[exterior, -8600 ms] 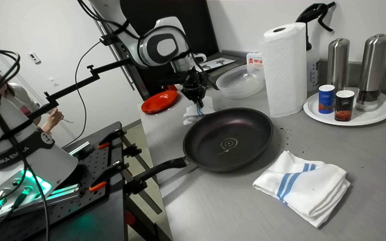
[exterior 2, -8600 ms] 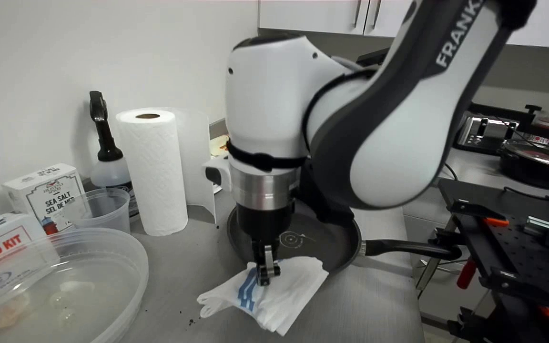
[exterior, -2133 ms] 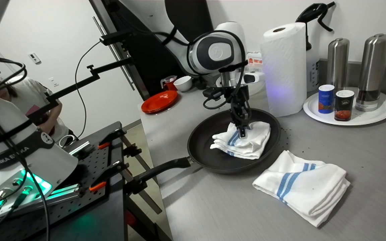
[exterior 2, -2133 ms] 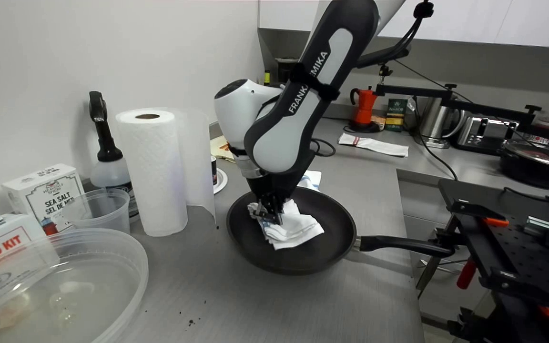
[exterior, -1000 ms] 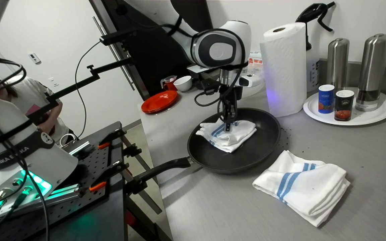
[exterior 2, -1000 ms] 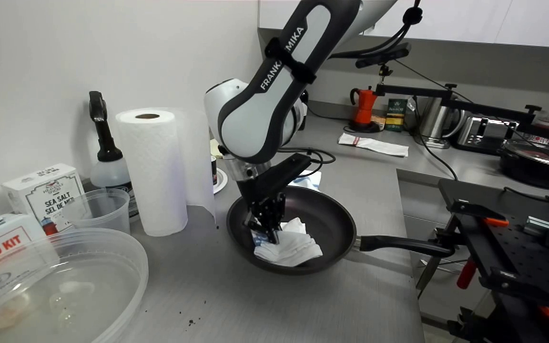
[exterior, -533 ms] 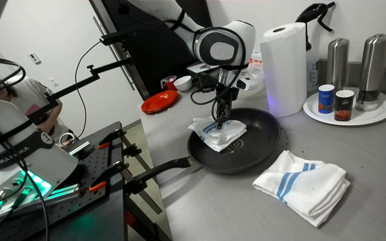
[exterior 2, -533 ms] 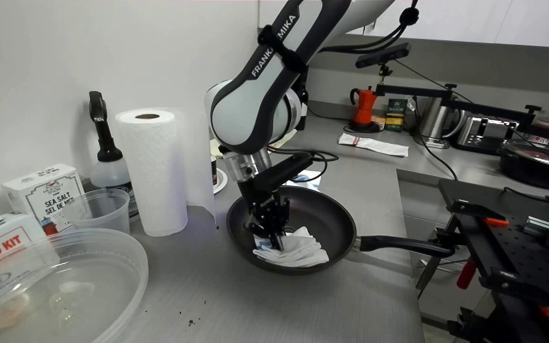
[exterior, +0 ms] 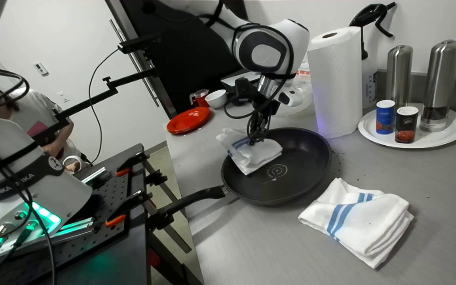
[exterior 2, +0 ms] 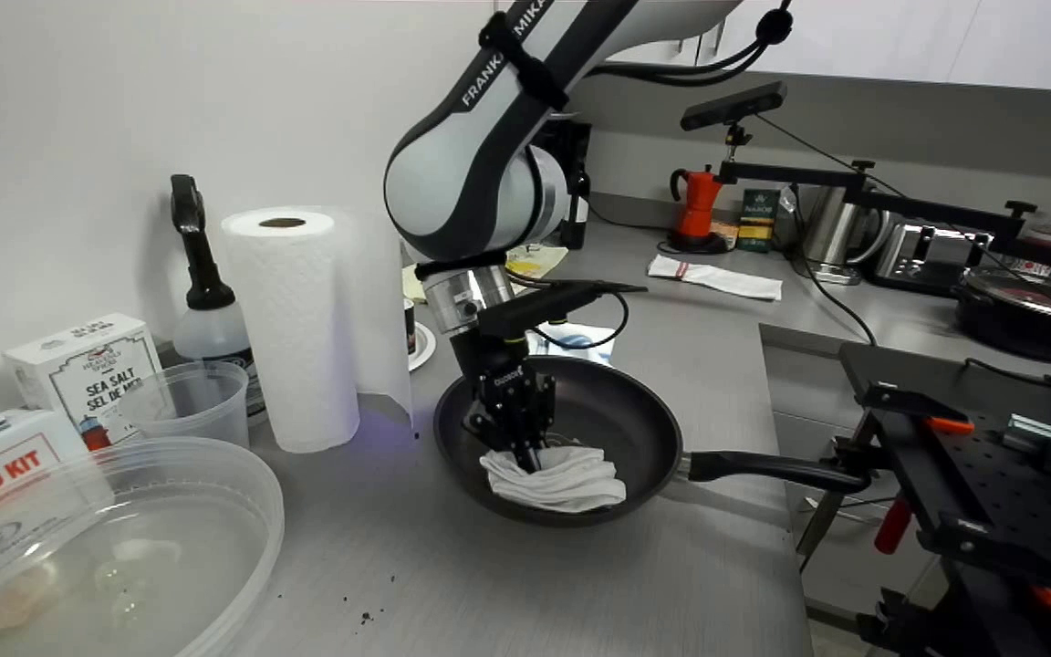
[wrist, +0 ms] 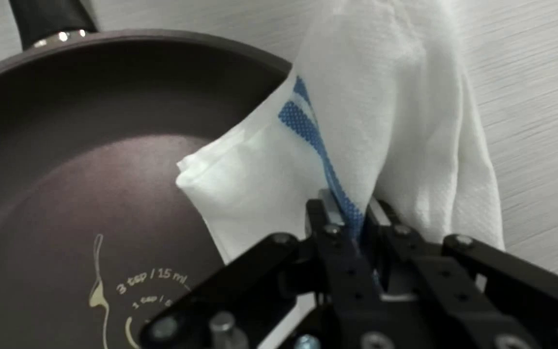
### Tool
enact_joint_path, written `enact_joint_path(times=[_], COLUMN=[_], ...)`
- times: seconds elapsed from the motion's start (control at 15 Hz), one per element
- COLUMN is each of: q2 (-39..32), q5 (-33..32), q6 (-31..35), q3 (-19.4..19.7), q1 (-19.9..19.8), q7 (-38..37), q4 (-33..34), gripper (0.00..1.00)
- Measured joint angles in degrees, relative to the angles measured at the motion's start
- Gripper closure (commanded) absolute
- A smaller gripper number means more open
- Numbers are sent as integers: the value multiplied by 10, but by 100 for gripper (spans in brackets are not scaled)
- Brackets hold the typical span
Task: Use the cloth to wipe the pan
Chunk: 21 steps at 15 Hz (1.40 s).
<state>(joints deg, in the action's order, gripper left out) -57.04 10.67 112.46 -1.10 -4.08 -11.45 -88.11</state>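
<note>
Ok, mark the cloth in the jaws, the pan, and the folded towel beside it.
Cloth (wrist: 356,135): in the wrist view, on white fabric beside its stripe.
Pan (exterior: 293,176): in an exterior view, on its bare floor.
Folded towel (exterior: 358,223): in an exterior view, on its top layer.

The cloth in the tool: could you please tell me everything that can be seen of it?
The cloth is white with blue stripes and looks like soft woven fabric. It is folded in layers and creased. The tool pinches it at the stripes. In both exterior views, one end appears to rest inside the pan. In the wrist view, another part reaches past the pan's edge, seen against the counter; it seems raised rather than lying there.
</note>
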Motion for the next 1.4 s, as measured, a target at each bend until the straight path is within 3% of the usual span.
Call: enact_joint_path(times=[0.53,1.0,1.4], q2=[1,39,98], q5=[43,-3,-31], q6=[-80,-71,-22], q3=[-7,9,-11], q1=[-27,-18,20], q7=[17,45,115], q4=[62,79,50], gripper=[97,97,97])
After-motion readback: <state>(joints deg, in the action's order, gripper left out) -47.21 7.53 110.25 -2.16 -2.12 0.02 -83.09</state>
